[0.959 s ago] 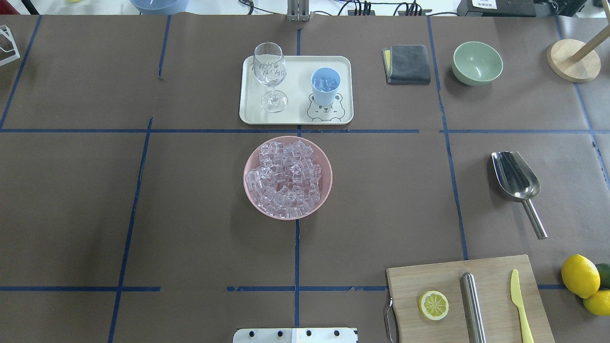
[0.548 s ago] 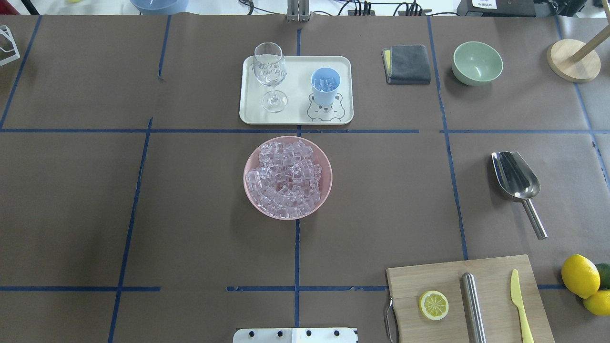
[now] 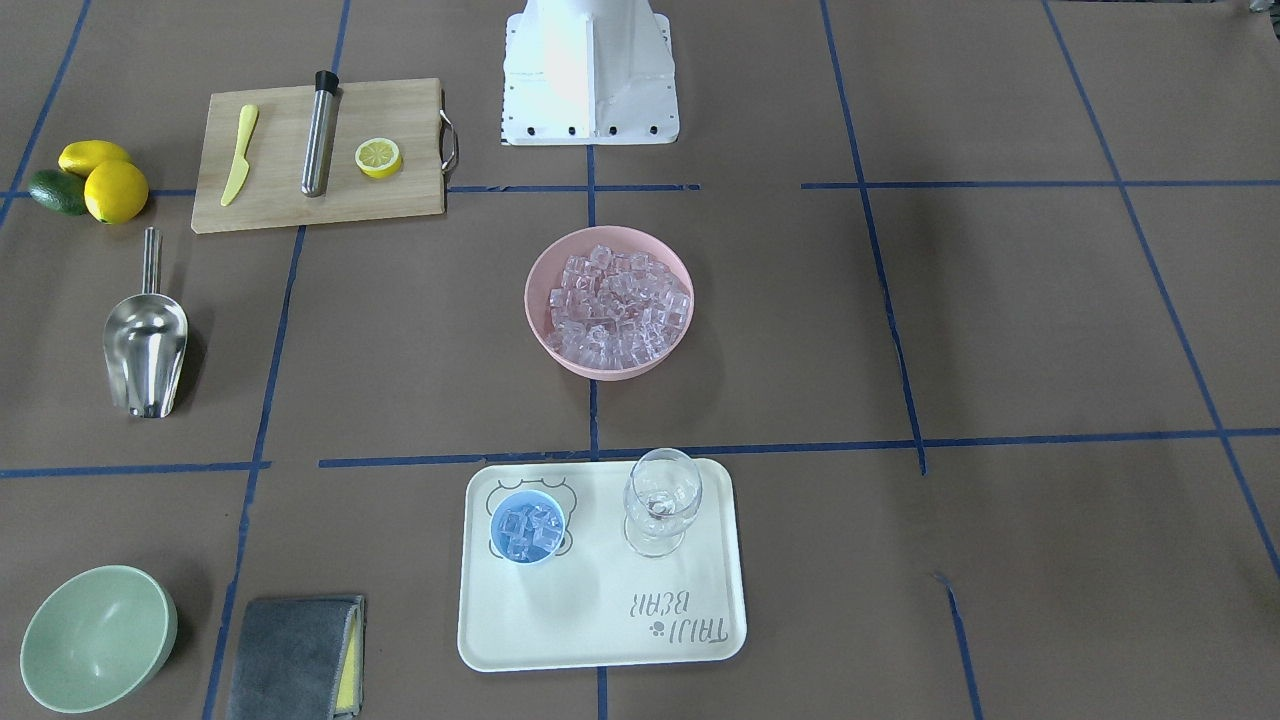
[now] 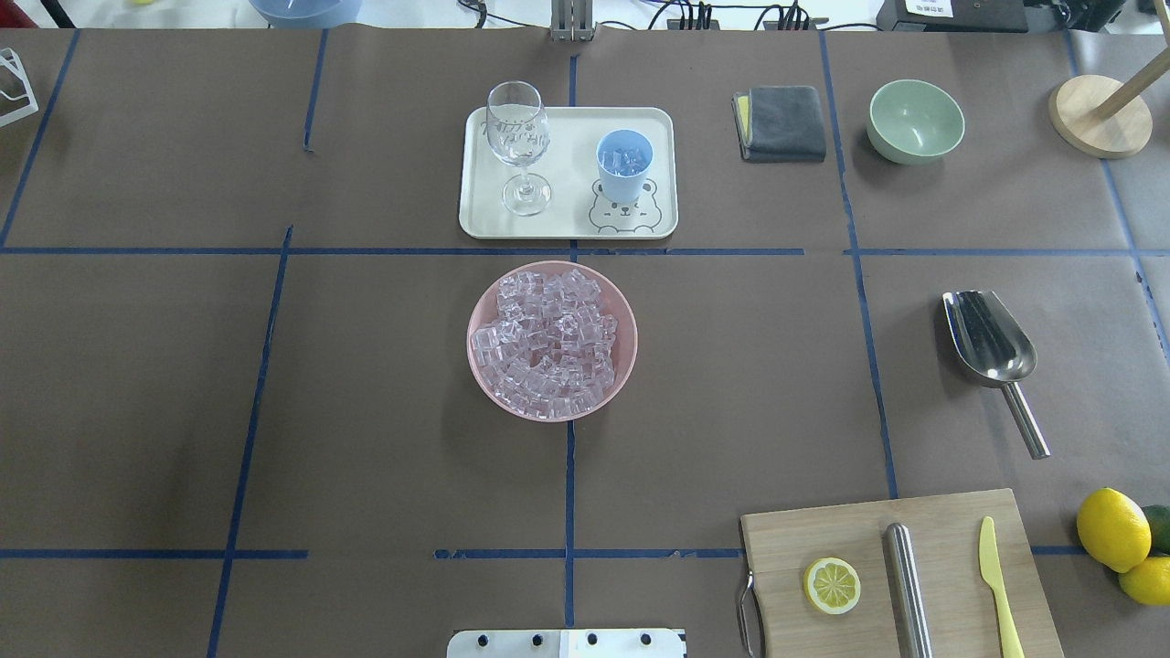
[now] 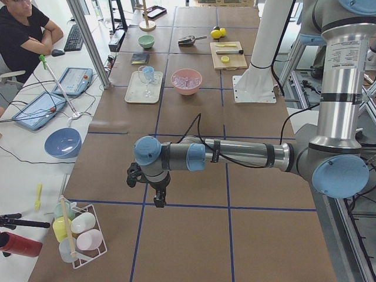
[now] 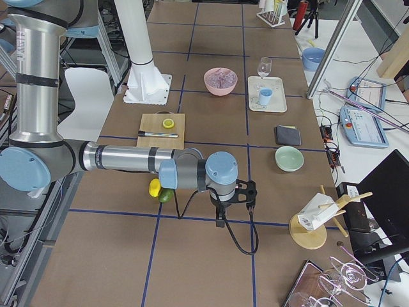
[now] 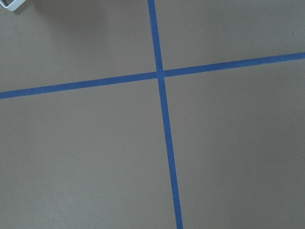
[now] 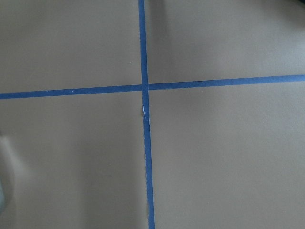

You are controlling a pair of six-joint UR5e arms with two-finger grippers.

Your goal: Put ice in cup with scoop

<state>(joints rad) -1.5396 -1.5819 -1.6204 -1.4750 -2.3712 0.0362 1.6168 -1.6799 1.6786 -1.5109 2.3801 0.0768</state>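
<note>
Ice (image 4: 548, 343) fills a pink bowl (image 4: 627, 320). Just beyond the bowl stands a blue cup (image 4: 623, 187) holding some ice. The scoop (image 4: 989, 338) lies well to the bowl's right. Whether the left gripper (image 5: 157, 201) or the right gripper (image 6: 220, 220) is open, I cannot tell.

brown table (image 7: 228, 143) | blue tape cross (image 7: 159, 74) (white corner (image 7: 10, 4) top-left)

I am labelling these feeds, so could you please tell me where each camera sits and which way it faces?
Front: across the table, facing the robot, steeply down; only its base shows.
Overhead: behind the robot, looking forward and down; only that base's edge shows.
Left side: table's end, looking along it; left arm near.
Right side: opposite end; right arm near.
Left wrist: down at taped table; no body.
Right wrist: likewise.
Shared: front and overhead both show pink bowl and scoop.
</note>
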